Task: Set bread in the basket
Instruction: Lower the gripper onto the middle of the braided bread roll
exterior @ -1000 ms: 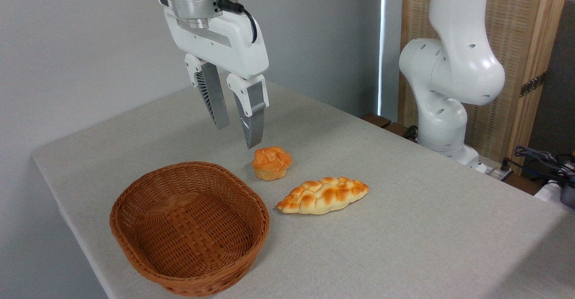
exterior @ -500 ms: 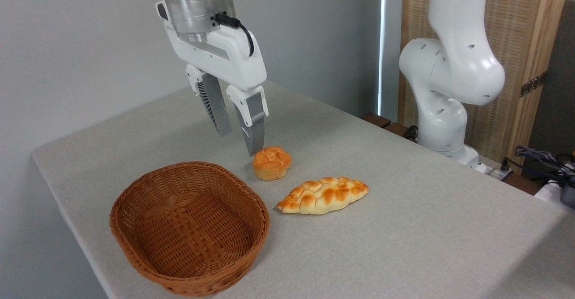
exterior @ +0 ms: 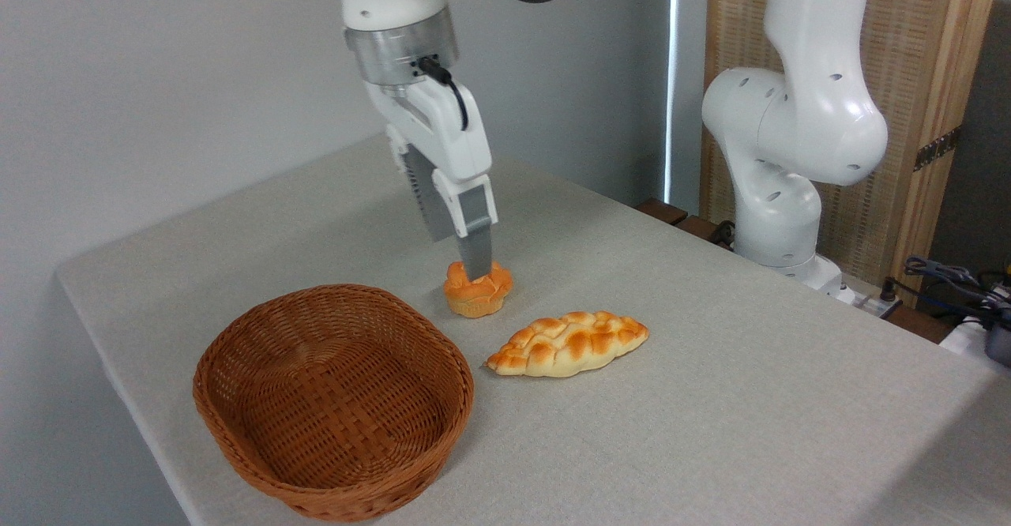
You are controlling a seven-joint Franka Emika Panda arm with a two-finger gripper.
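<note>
The bread (exterior: 567,343), a long braided golden loaf, lies on the grey table right of the basket (exterior: 261,336), an oval brown wicker basket with nothing in it. My gripper (exterior: 458,260) hangs behind and left of the bread, directly over a small round orange bun (exterior: 478,293). Its fingers stand one behind the other from this angle, apart and holding nothing. The nearer fingertip (exterior: 475,269) overlaps the bun's top. The gripper is clear of both bread and basket.
The robot's white base and lower arm (exterior: 778,155) stand at the table's back right edge. A wooden screen (exterior: 932,76) is behind it, and cables (exterior: 956,281) lie at the far right. The table's left edge runs close to the left of the basket.
The gripper has moved right and down, from above the table behind the basket to over the orange bun, and has turned about its axis. Bread, bun and basket have not moved.
</note>
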